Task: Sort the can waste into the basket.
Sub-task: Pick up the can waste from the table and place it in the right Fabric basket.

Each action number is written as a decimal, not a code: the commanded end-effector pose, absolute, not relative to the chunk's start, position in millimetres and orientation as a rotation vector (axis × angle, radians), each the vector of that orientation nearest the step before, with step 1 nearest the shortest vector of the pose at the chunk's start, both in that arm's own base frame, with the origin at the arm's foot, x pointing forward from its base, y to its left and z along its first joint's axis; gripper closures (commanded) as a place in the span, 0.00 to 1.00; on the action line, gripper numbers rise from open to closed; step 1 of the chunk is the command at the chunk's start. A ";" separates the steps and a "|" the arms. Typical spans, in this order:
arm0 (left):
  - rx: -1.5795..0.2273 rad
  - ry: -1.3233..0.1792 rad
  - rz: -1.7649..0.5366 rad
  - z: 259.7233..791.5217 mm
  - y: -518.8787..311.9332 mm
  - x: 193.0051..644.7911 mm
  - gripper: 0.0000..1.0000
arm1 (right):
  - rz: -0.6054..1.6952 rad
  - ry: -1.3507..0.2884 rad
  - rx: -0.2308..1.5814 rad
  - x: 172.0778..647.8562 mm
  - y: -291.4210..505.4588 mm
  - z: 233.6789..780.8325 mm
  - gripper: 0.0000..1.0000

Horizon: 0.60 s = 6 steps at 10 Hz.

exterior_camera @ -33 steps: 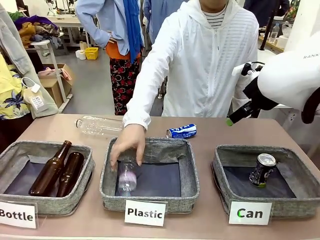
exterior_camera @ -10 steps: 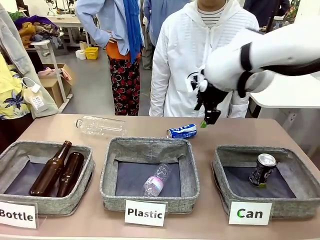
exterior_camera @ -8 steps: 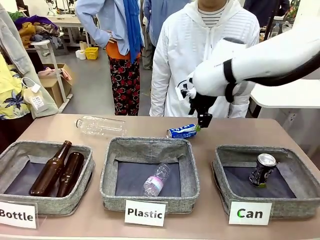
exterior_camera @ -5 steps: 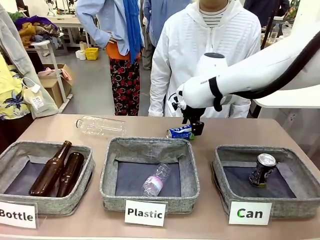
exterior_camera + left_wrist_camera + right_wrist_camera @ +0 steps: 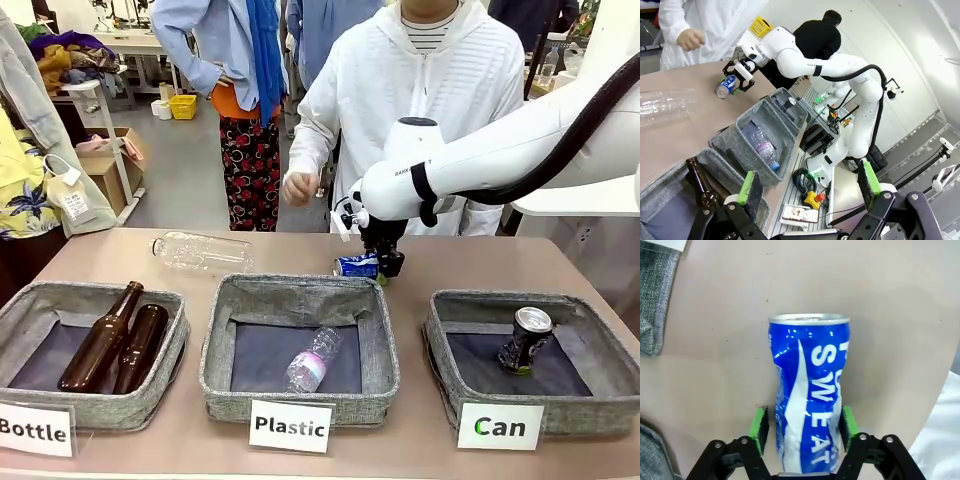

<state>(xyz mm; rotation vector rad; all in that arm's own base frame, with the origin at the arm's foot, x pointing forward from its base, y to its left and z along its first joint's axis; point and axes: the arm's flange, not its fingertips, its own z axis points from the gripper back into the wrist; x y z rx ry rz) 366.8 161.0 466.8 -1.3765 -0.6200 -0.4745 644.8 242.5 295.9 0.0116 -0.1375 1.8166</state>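
Right wrist view showed the right gripper [image 5: 801, 427] straddling the blue can [image 5: 809, 390] lying on the table [image 5: 890, 315], pads beside it, grip not certain. The left gripper [image 5: 810, 187] stood open. A black can [image 5: 524, 340] sat in the basket [image 5: 440, 335].

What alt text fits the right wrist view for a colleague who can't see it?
The right gripper straddles the blue and white can, which lies on its side on the tan table, a green pad at each flank. A grey basket corner sits at upper left.
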 end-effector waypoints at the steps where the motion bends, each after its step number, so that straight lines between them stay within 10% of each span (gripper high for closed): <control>1: -1.380 -0.623 -0.461 470.9 160.3 366.2 0.00 | 1.778 -0.141 0.021 644.9 237.0 309.5 0.64; 2: -1.380 -0.623 -0.461 470.9 160.3 366.2 0.00 | 1.760 -0.150 0.026 641.9 230.5 315.4 1.00; 6: -1.380 -0.623 -0.461 470.9 160.3 366.2 0.00 | 1.483 -0.390 0.082 584.2 131.0 397.5 1.00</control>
